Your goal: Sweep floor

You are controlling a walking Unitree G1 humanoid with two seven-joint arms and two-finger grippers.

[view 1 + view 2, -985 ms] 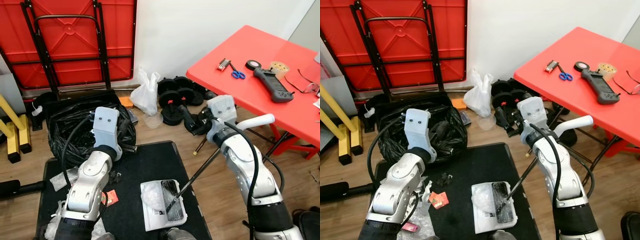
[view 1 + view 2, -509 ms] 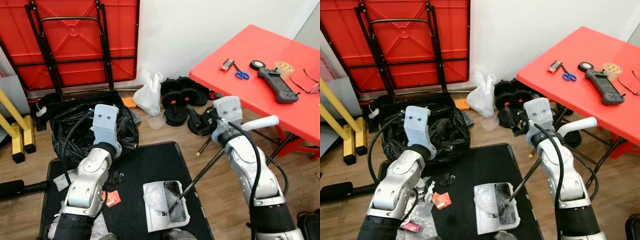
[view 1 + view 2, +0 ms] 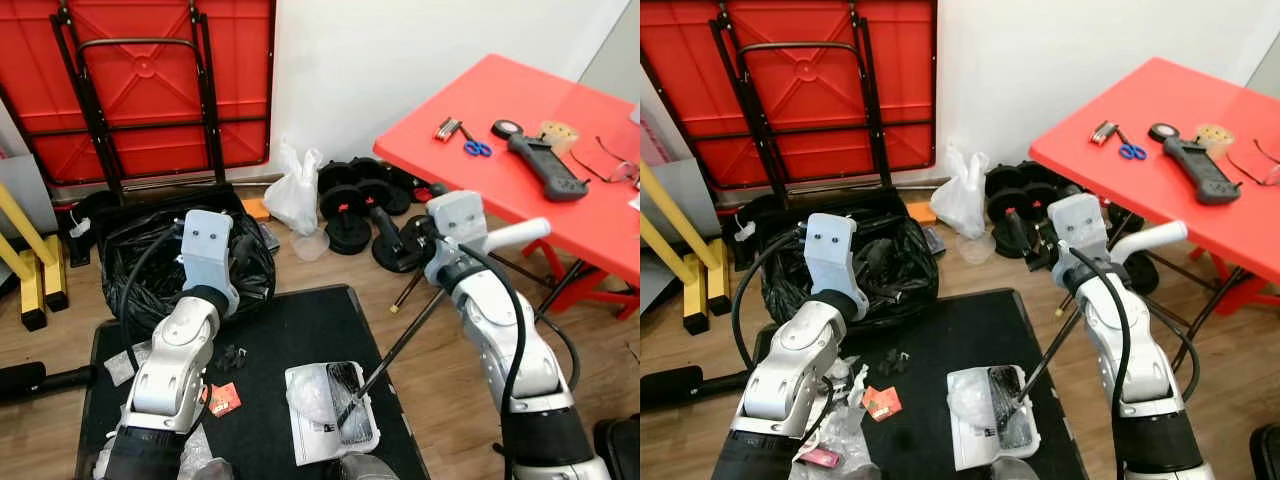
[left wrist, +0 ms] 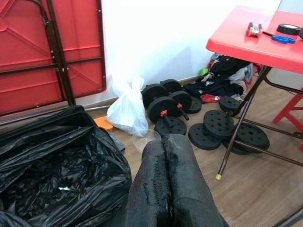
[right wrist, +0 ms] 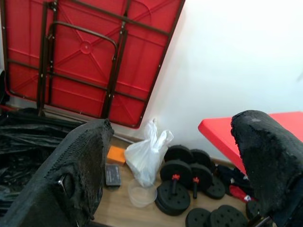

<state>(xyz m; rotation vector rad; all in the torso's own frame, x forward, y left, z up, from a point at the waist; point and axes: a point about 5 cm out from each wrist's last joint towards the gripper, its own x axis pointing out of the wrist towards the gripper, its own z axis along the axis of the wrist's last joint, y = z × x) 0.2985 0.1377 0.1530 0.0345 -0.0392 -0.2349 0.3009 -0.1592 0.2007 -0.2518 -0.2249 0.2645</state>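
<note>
A black mat [image 3: 270, 330] covers the floor in front of me. On it lies a white flat sheet [image 3: 318, 432] with crumpled clear plastic and a dark glossy piece. A thin dark rod [image 3: 400, 345] slants from beside my right forearm down to that sheet. A red wrapper [image 3: 222, 400] and a small black scrap [image 3: 232, 355] lie loose on the mat. My left gripper [image 4: 163, 147] is shut on nothing, held out over the open black bin bag [image 3: 150, 260]. My right gripper [image 5: 175, 156] is open and empty, raised above the floor near the dumbbells.
Dumbbells and weight plates [image 3: 350, 205] and a white plastic bag [image 3: 295, 190] lie by the wall. A red table [image 3: 540, 170] with tools stands on the right, its leg [image 4: 239, 123] close by. A folded red table [image 3: 140, 80] leans at the back. Clear wrap [image 3: 125, 360] lies at the mat's left.
The whole picture shifts slightly as the camera moves. Both arms keep much the same pose, and the rod and white sheet stay where they were.
</note>
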